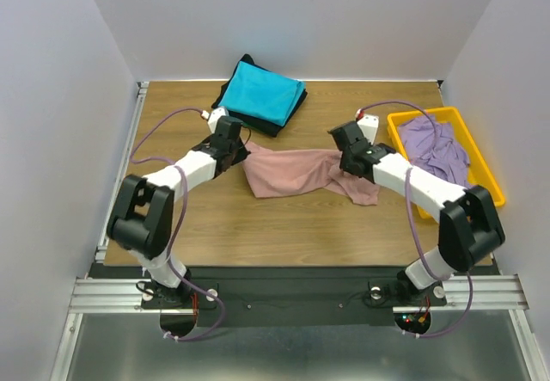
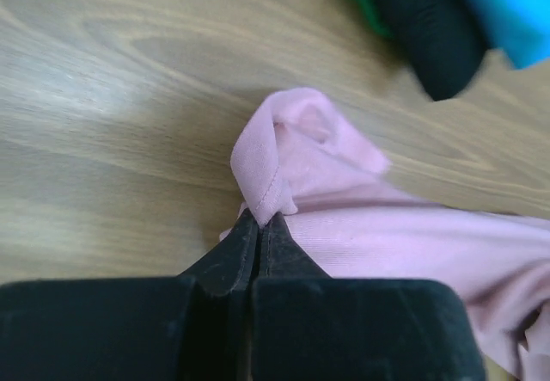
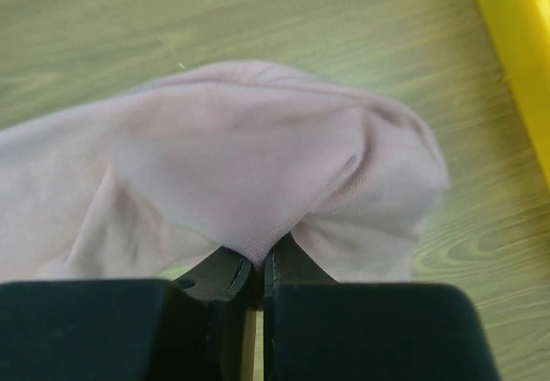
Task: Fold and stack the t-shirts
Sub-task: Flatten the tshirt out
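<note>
The dusty-pink t-shirt point(image 1: 292, 173) lies stretched in a loose band across the middle of the table. My left gripper point(image 1: 241, 147) is shut on its left end, pinching a hemmed fold point(image 2: 262, 175). My right gripper point(image 1: 342, 168) is shut on its right end, with cloth point(image 3: 249, 157) bunched over the jaws. A folded stack sits at the back centre, with a turquoise t-shirt point(image 1: 258, 90) on top and a black t-shirt point(image 1: 273, 126) under it. A green edge point(image 2: 365, 3) shows in the left wrist view. A lavender t-shirt point(image 1: 438, 144) lies crumpled in the yellow tray point(image 1: 481, 153).
The yellow tray stands at the right edge of the table, close to my right arm; its wall point(image 3: 516, 46) shows in the right wrist view. The stack lies just behind my left gripper. White walls enclose the table on three sides.
</note>
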